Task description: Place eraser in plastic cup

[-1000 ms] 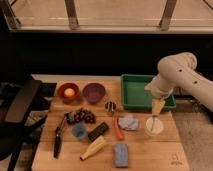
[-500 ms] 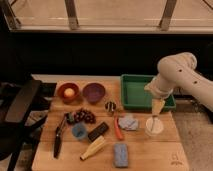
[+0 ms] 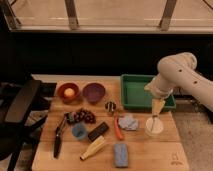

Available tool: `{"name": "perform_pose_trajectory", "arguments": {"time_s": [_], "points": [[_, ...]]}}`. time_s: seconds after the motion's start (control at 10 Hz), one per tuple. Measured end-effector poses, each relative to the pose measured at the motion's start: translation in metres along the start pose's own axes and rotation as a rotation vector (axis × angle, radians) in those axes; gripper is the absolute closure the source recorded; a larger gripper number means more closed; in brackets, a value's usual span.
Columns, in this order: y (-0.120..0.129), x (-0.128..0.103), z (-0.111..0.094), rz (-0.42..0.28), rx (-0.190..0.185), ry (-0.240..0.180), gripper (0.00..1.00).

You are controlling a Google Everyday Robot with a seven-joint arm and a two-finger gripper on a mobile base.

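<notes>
The eraser [image 3: 98, 131], a flat black block, lies on the wooden table just right of the small light-blue plastic cup [image 3: 78, 130], nearly touching it. The cup stands upright in the table's front-left middle. My gripper [image 3: 157, 106] hangs on the white arm at the right side of the table, pointing down just above a taller white cup [image 3: 154, 125] with a stick in it. It is well to the right of the eraser and the blue cup. I see nothing held in it.
A green tray [image 3: 131, 95] sits at the back right. A purple bowl [image 3: 93, 92] and a red bowl [image 3: 68, 92] with an orange stand at the back. Grapes [image 3: 86, 116], a knife [image 3: 58, 140], a banana [image 3: 94, 148], a blue-grey sponge [image 3: 120, 154] and a crumpled blue cloth [image 3: 129, 122] lie around.
</notes>
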Motion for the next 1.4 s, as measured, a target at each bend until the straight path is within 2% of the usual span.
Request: {"name": "perform_pose_trajectory", "arguments": {"time_s": [0.9,1.1,1.4], "points": [[0.0,0.0,0.0,0.0,0.0,0.0,0.2],[0.001,0.0,-0.001,-0.013,-0.002,0.011,0.2],[0.017,-0.033,0.004,-0.214,-0.022,0.005,0.2]]}}
